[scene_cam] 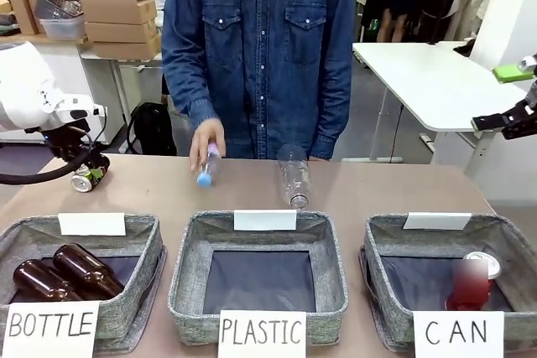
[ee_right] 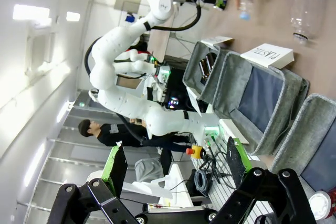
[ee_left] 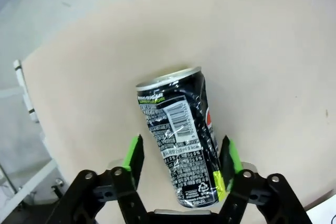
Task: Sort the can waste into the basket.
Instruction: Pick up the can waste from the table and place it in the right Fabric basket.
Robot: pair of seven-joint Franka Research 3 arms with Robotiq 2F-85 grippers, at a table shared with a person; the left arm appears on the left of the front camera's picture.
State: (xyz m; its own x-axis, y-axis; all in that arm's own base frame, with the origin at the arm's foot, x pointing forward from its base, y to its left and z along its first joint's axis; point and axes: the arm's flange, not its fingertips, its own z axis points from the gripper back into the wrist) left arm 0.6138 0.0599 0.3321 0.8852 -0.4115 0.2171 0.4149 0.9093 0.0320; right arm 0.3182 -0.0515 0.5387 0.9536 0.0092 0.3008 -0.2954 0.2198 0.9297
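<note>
Dented dark metal drink can (ee_left: 176,124) lies on the tan desk (ee_left: 262,51), between the green pads of the left pincer (ee_left: 181,142); right pincer (ee_right: 176,153) gapes apart, empty; grey woven "CAN" basket (scene_cam: 377,282), well apart from the left pincer, holds a red can (scene_cam: 470,282).

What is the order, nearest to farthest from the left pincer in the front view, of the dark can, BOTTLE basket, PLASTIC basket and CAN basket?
1. The dark can, between the fingers of the left pincer, far left of the table.
2. The BOTTLE basket, front left.
3. The PLASTIC basket, front middle.
4. The CAN basket, front right.
</note>
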